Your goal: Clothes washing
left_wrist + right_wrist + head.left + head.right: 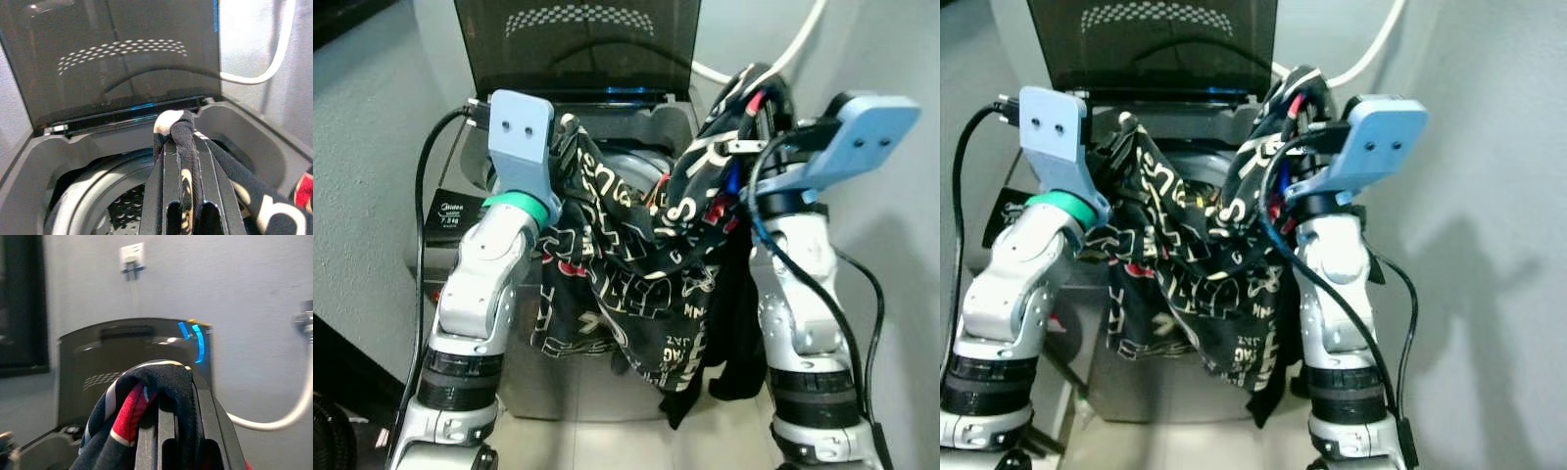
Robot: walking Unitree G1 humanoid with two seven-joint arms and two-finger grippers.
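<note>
The left gripper is clamped on a fold of the black lettered garment; the right gripper is clamped on another fold. The garment is stretched between both above the open washing machine, hanging downward. The perforated drum is shown in the left wrist view.

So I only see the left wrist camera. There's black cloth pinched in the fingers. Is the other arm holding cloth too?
Observer: Yes. The right gripper is shut on dark clothing with a red and white stripe.
Operator: Is my cloth a whole shirt?
Observer: It's a large black garment with white lettering, stretched between both arms and hanging down the front of the washing machine.
Operator: Is it inside the drum?
Observer: Not yet. Most of it hangs outside, in front of the machine, between the two grippers.
</note>
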